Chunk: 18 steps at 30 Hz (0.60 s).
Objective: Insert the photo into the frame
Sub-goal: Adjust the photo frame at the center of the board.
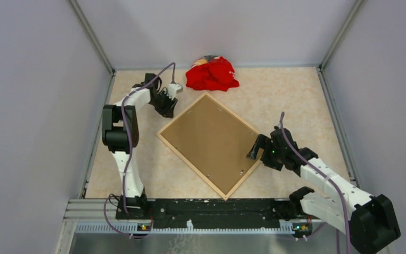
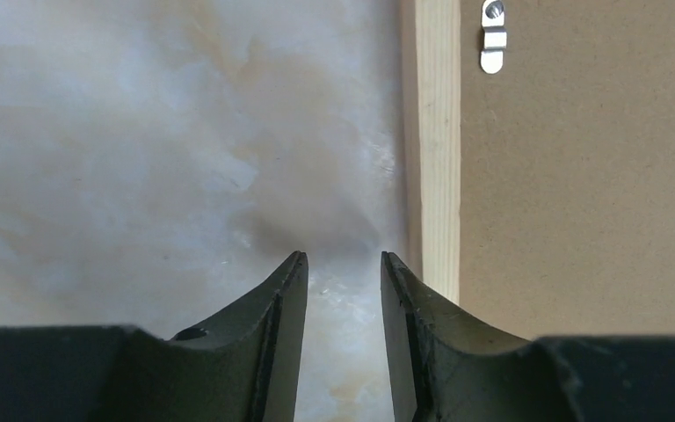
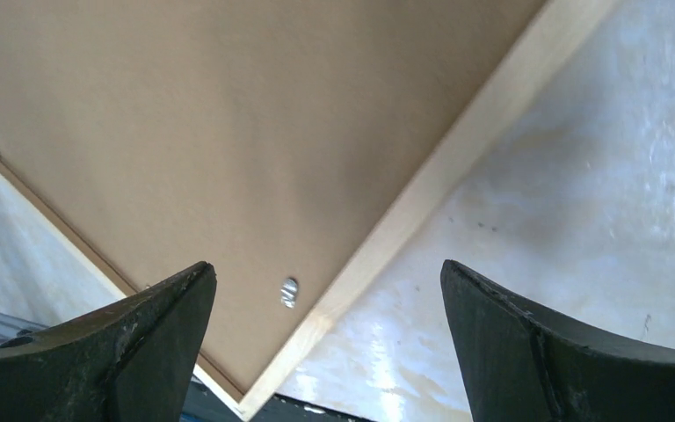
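Observation:
The frame (image 1: 182,114) of thin light wood lies flat in the middle of the table, turned like a diamond, with a brown backing board (image 1: 211,140) filling it. The photo is out of view. My left gripper (image 1: 169,108) hangs just outside the frame's upper-left rail (image 2: 438,132). Its jaws (image 2: 344,257) are open a narrow gap over bare table, with nothing between them. My right gripper (image 1: 254,151) stands wide open above the frame's right rail (image 3: 457,149), its gap (image 3: 327,268) spanning board (image 3: 228,114) and table. It holds nothing.
A crumpled red cloth (image 1: 211,74) lies at the back, just past the frame's far corner. Small metal tabs (image 2: 492,37) (image 3: 289,292) sit on the board near the rails. Grey walls enclose the table on three sides, and a black rail (image 1: 211,209) runs along the near edge.

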Each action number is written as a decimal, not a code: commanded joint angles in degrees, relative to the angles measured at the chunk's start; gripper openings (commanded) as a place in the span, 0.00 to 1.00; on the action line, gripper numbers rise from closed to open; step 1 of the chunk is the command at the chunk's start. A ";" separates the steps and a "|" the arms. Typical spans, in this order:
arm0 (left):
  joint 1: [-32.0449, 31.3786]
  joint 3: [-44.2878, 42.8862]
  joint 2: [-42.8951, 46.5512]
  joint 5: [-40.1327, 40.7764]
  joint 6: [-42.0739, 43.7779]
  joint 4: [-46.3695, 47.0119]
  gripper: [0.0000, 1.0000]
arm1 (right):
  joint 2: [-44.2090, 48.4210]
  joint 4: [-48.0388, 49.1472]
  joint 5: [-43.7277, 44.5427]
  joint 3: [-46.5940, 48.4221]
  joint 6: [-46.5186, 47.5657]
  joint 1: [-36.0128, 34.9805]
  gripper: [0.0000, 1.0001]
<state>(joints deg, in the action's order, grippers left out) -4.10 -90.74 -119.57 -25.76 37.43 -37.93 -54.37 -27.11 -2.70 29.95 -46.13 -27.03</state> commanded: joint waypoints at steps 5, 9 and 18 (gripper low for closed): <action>-1.43 12.12 5.37 -1.39 1.87 4.97 0.43 | -2.49 3.84 -2.01 -3.62 -0.82 3.36 0.99; -1.69 16.41 8.76 -2.96 4.33 4.05 0.42 | -7.31 8.90 -3.74 -1.85 2.18 7.54 0.99; -3.14 25.21 17.02 -8.32 14.69 -5.21 0.43 | -24.02 13.36 -6.58 12.86 7.65 10.79 0.99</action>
<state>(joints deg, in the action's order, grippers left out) -5.04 -69.69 -106.83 -26.68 46.52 -32.84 -72.71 -21.82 -5.80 35.09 -41.19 -16.58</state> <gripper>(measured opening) 0.420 0.987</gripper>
